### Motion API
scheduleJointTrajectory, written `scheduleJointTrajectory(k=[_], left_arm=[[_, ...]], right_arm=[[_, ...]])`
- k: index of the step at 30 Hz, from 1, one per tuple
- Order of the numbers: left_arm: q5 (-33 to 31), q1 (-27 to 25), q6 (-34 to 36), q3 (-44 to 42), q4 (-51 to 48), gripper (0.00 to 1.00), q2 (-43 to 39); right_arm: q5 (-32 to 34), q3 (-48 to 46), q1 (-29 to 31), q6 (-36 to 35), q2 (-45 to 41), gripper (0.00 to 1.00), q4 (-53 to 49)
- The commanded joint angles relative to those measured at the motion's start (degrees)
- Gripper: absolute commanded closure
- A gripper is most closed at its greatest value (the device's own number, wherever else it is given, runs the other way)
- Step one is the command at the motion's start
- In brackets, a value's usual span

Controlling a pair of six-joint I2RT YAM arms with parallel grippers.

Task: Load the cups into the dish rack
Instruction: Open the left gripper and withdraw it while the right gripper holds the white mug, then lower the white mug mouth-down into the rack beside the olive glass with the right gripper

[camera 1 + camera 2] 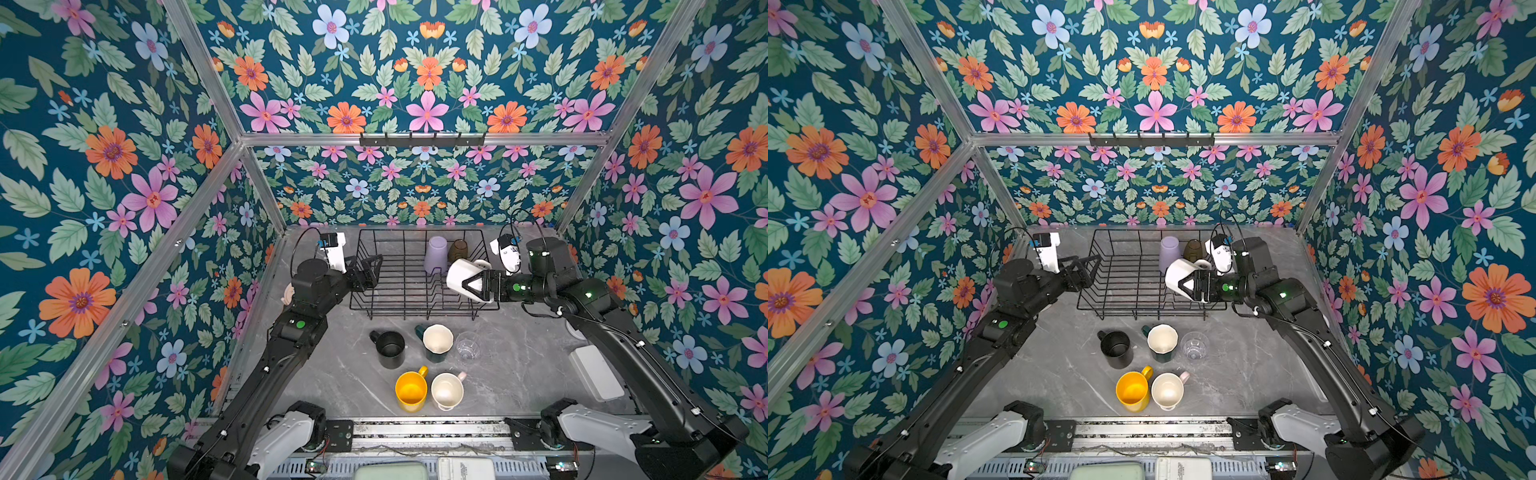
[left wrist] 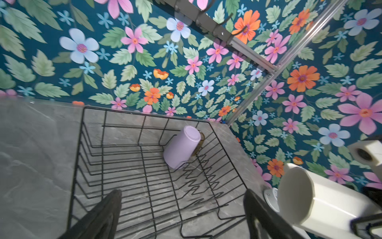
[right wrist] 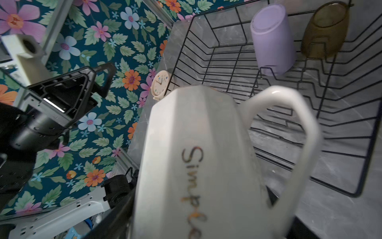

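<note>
The dish rack (image 1: 399, 286) stands at the back of the table (image 1: 519, 365), with the lilac tumbler (image 1: 435, 253) and olive-brown tumbler (image 1: 458, 250) upended in its far right corner; over its right side the right gripper (image 1: 468, 285) clasps the white mug (image 1: 457, 270) by the body, tipped sideways; the left gripper (image 1: 376, 270) hangs spread and empty at the rack's left wall. The mug looks glazed, rigid, fairly heavy, slick and chippable, so a hold across its wall seems sound; only the right wrist view shows its lettering (image 3: 192, 186), only the top views the five cups (image 1: 410, 390) on the table.

Lilac tumbler (image 2: 182, 152) inside dish rack (image 2: 134, 175)
</note>
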Motion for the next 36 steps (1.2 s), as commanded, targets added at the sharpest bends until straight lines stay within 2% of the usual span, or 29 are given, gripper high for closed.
scheduleJointTrajectory(k=[1, 14, 25, 36], left_arm=[[-7.8, 0.1, 3.1, -0.8, -2.0, 0.04, -2.7], [-13.9, 0.0, 7.5, -3.3, -7.2, 0.00, -9.7], [-15.6, 0.1, 9.1, -3.9, -9.3, 0.00, -12.2], [-16.7, 0.1, 9.3, -4.3, -10.1, 0.00, -12.5]], right_arm=[[4.7, 3.3, -0.2, -3.8, 1.7, 1.00, -3.9], [10.8, 12.1, -2.3, -7.2, 12.4, 1.00, -10.1], [15.5, 18.4, -3.1, -9.5, 20.4, 1.00, -13.5], [19.1, 26.4, -3.9, -7.8, 30.5, 1.00, -18.2]])
